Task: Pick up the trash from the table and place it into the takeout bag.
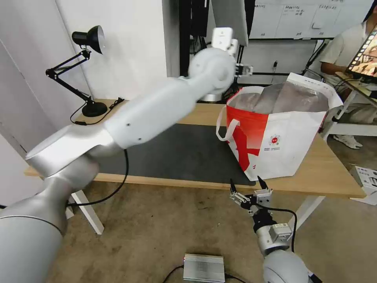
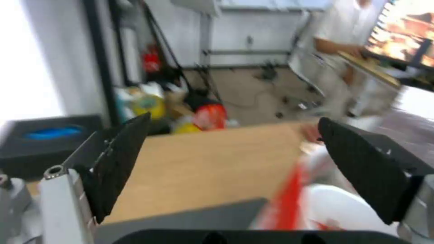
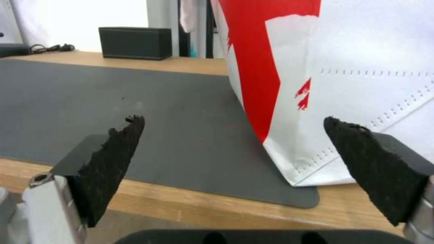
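The takeout bag, white with a red panel and foil lining, stands open on the right half of the table. My left arm reaches across the table, and its gripper hangs open and empty above the bag's far left corner. In the left wrist view that gripper frames bare wood and a blurred red and white part of the bag. My right gripper waits open just above the table's front edge, facing the bag's near corner. The trash is out of view.
A dark grey mat covers the table's middle. A black desk lamp stands at the far left corner, and a black rectangular box sits at the back edge. A metal box lies on the floor near my base.
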Controlling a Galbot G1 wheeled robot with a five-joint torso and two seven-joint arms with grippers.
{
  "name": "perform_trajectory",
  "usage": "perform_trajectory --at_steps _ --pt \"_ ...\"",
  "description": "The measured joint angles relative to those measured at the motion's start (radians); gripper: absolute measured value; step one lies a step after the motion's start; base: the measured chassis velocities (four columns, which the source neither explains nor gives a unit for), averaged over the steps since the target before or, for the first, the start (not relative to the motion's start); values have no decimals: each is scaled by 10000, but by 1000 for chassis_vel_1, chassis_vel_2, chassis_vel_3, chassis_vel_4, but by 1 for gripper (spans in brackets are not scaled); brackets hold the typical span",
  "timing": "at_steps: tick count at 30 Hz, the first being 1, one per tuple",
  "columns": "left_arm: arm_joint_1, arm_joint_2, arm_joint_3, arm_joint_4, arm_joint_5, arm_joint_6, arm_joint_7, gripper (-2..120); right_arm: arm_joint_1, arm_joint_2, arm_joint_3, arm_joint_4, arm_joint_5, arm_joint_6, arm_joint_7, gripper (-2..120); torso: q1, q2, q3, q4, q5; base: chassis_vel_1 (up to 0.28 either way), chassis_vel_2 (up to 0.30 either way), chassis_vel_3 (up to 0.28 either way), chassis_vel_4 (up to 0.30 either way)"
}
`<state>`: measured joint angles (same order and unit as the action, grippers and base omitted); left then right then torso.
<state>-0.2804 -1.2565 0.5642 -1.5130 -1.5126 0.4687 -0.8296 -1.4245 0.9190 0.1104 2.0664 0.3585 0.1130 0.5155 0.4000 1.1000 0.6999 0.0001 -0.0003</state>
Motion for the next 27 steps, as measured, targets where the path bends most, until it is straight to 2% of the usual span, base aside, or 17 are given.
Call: perform_trajectory --at_steps 2,3,6,7,10,11,12,14,15,18,19,20,22,23,25,26,27 --pt "450 1045 165 -815 1165 -744 354 100 0 0 0 1 0 1 -1 100 0 0 0 -2 -2 0 0 0 0" --pt "450 1045 165 -815 1165 -744 354 100 0 0 0 1 0 1 -1 100 0 0 0 -2 -2 0 0 0 0" --pt "1668 2972 -74 -2075 2845 -1913 1529 100 0 1 0 1 0 0 -2 100 0 0 0 0 -2 0 0 0 0" --pt "1668 2972 -74 -2075 2845 -1913 1529 100 0 1 0 1 0 0 -2 100 0 0 0 0 -2 0 0 0 0" --pt "3765 4396 -1452 -3096 3815 -2814 2510 100 1 0 1 1 0 0 -4 100 -1 0 -1 5 -5 0 0 0 0" --pt "3765 4396 -1452 -3096 3815 -2814 2510 100 1 0 1 1 0 0 -4 100 -1 0 -1 5 -5 0 0 0 0" --pt "4352 4672 -1841 -3274 4072 -3023 2748 100 0 0 0 0 1 0 -4 100 -1 0 0 5 -7 0 0 0 0" --pt "6063 5220 -3156 -3718 4782 -3520 3287 100 1 1 1 1 0 0 -3 100 -1 0 -1 -1 2 0 0 0 0" --pt "6063 5220 -3156 -3718 4782 -3520 3287 100 1 1 1 1 0 0 -3 100 -1 0 -1 -1 2 0 0 0 0" --pt "9022 5567 -5401 -4194 5609 -4133 3969 100 0 -1 0 0 1 0 -1 100 0 -1 0 0 -7 0 0 0 0" --pt "9022 5567 -5401 -4194 5609 -4133 3969 100 0 -1 0 0 1 0 -1 100 0 -1 0 0 -7 0 0 0 0" --pt "9786 5600 -5980 -4309 5911 -4305 4077 100 0 0 0 0 1 0 -3 100 -1 -1 -1 2 0 0 0 0 0" --pt "10876 5532 -6669 -4433 6355 -4520 4191 100 0 0 0 1 0 0 -3 100 -2 0 -1 3 5 0 0 0 0" --pt "11730 5375 -7237 -4558 6671 -4605 4284 100 0 0 0 1 0 0 -3 100 -2 0 -1 1 -7 0 0 0 0" --pt "11930 5330 -7382 -4592 6742 -4640 4312 100 0 -1 0 1 0 0 -3 100 -1 0 -2 -2 -6 0 0 0 0" --pt "12855 5131 -8057 -4754 7098 -4801 4490 100 0 1 0 1 1 0 -1 100 -1 -1 -1 -5 5 0 0 0 0" --pt "13730 4897 -8655 -4855 7523 -5011 4687 100 0 0 0 0 0 0 -2 100 -1 0 -1 2 3 0 0 0 0"
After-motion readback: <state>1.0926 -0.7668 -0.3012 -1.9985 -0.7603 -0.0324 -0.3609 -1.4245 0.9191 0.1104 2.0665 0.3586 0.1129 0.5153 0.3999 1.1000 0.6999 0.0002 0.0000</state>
